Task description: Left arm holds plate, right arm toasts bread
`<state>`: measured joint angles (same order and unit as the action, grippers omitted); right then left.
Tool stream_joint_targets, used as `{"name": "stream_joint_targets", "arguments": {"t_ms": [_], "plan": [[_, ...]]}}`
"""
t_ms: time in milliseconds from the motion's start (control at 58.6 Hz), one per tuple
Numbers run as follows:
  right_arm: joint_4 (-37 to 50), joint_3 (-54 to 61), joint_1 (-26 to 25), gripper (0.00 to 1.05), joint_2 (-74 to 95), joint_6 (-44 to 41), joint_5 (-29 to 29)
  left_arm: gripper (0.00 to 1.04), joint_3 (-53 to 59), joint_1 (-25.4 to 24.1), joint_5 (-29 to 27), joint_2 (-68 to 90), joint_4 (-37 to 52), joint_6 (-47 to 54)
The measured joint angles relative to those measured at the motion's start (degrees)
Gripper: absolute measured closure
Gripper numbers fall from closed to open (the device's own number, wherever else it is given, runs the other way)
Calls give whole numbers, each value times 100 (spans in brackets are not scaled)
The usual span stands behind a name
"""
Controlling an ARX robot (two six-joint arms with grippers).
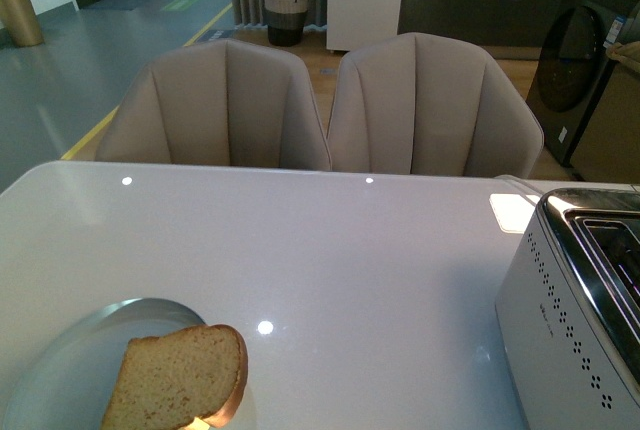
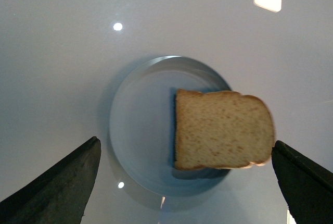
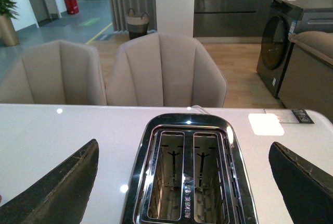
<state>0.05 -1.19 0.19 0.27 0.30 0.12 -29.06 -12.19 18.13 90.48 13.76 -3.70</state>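
In the lower left of the front view, the plate (image 1: 60, 370) sits on the tabletop (image 1: 350, 260). The bread (image 1: 175, 380) lies on it, 1 edge overhanging the rim. The left fingers (image 2: 57, 182) hang above, spread wide and touching neither. At the right edge stands the toaster (image 1: 570, 320), its 2 slots empty. The right fingers (image 3: 57, 182) are spread over it, holding nothing. By my reading, nothing is done yet: the plate is unheld, and the bread is still to be lifted and slotted in.

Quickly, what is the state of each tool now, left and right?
Left tool: open, empty, above the square brown bread slice.
Right tool: open, empty, above the shiny metal toaster.
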Motion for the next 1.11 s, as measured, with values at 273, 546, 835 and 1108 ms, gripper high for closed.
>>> {"name": "stream_joint_targets", "arguments": {"t_ms": [273,546,835,1108], "plan": [[0,0,0,9,0,0,0,7,-1099,42,-944,2507,437,-35],[0,0,0,9,0,0,0,7,-1410,376,-1333,3388,568,-184],[0,0,0,9,0,0,0,7,-1495,664,-1502,3840,688,-417],[0,0,0,9,0,0,0,41,-1541,761,-1561,4046,597,-739]]}}
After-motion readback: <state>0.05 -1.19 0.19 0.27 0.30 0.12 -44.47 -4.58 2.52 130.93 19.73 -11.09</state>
